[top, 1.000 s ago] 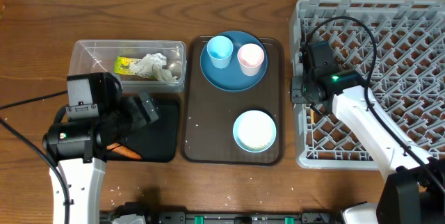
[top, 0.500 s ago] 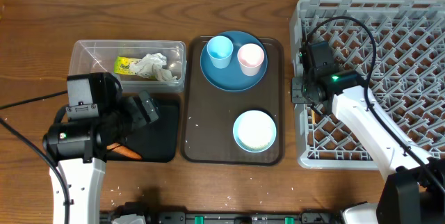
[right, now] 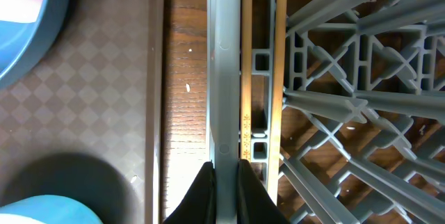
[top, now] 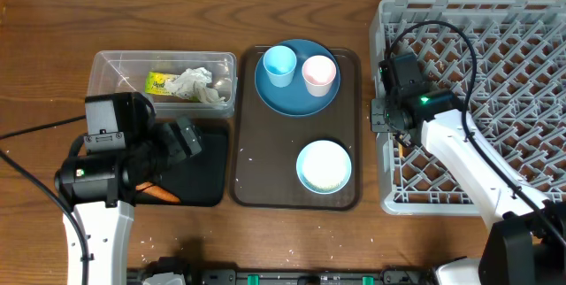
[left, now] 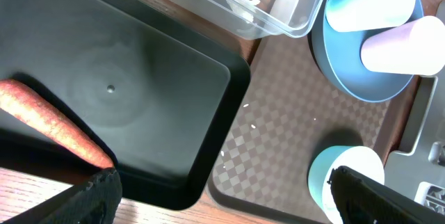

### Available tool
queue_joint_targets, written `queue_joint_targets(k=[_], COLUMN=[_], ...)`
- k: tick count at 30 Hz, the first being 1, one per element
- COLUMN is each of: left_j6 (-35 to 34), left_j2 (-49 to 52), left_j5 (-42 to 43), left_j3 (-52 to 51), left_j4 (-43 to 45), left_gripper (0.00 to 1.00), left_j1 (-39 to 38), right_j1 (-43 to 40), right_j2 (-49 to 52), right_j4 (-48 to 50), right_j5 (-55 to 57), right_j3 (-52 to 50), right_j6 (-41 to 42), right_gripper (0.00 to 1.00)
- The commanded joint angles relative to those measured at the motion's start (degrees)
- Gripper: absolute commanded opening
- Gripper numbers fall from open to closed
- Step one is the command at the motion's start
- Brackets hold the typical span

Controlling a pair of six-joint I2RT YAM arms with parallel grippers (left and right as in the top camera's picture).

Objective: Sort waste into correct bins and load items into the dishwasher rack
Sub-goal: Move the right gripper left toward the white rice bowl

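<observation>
Left fingers wide, empty, over black tray; right fingers pinched together at dishwasher rack rim.

- The serving tray lies mid-table; every place below is told from it.
- On its far end sits the plate, carrying two cups side by side: the left cup and the right cup.
- On its near right part stands the bowl.
- A few rice grains lie on its left part.
- Left of it, at the far end, stands the tub, holding the wrapper and, right of that, the tissue.
- Left of it, at the near end and just beside it, lies the shallow tray, with the carrot piece in its near left corner.
- Right of it stands the dishwasher rack; the chopsticks lie inside, along the wall nearest the serving tray.
</observation>
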Motion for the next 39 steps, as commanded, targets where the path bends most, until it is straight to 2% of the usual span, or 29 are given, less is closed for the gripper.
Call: queue_joint_targets(k=[1, 5, 8, 11, 16, 21, 27, 31, 39], left_j6=[0.4, 0.4, 0.4, 0.4, 0.4, 0.4, 0.4, 0.4, 0.4], left_j2=[-0.4, -0.4, -0.4, -0.4, -0.4, -0.4, -0.4, -0.4, -0.4], left_j5=[-0.4, -0.4, -0.4, -0.4, -0.4, -0.4, -0.4, -0.4, -0.4], left_j3=[1.0, 1.0, 1.0, 1.0, 1.0, 1.0, 1.0, 1.0, 1.0], left_j4=[-0.1, -0.1, -0.1, -0.1, -0.1, -0.1, -0.1, -0.1, -0.1], left_gripper=[0.98, 0.98, 0.98, 0.98, 0.98, 0.98, 0.98, 0.98, 0.98], left_j1=[0.3, 0.3, 0.3, 0.3, 0.3, 0.3, 0.3, 0.3, 0.3], right_j1=[-0.8, -0.8, -0.8, -0.8, -0.7, -0.7, -0.7, 0.2, 8.3], right_j2=[0.3, 0.3, 0.3, 0.3, -1.2, -5.7, -11.8, -12.5, -12.1], right_j4=[-0.6, -0.8, -0.8, -0.6, -0.5, -1.0, -2.4, -4.7, -6.6], right_j5=[6.6, 6.6, 6.6, 6.6, 4.0, -3.4, -21.0, -31.8, -31.0], right_j3=[-0.6, -0.6, -0.6, -0.5, 1.4, 5.0, 5.6, 5.6, 5.5], right_j6=[-1.1, -1.1, -1.1, -1.1, -1.1, -1.1, -1.1, -1.1, -1.0], right_gripper=[0.06, 0.08, 0.18, 0.23, 0.25, 0.32, 0.43, 0.42, 0.4])
